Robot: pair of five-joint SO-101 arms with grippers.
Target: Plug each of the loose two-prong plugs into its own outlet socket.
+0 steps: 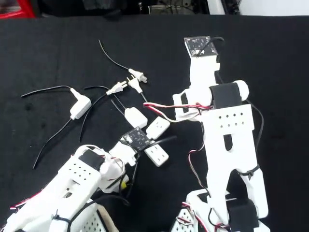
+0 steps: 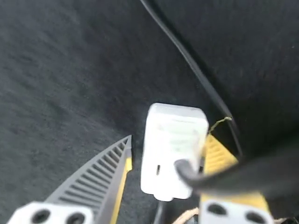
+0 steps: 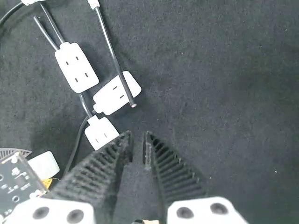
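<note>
Closely, left hand (image 2: pixel 169 139) closing astride socket (image 2: pixel 174 135), black cable (image 2: pixel 233 179) crossing, right hand (image 3: pixel 138 136) barely parted.

The table (image 1: pixel 270 58) is covered in black cloth. Near its middle lie three white outlet blocks close together: the rounded block (image 1: pixel 135 117) at 11 o'clock of the group, the slotted block (image 1: pixel 158 127) at 2 o'clock and the lower block (image 1: pixel 156 154) at 6 o'clock. Three small two-prong plugs (image 1: pixel 117 88) lie at 11 o'clock from them, and another white block (image 1: pixel 79 107) at 9 o'clock. Thin black cords (image 1: pixel 46 89) trail across the cloth.
</note>
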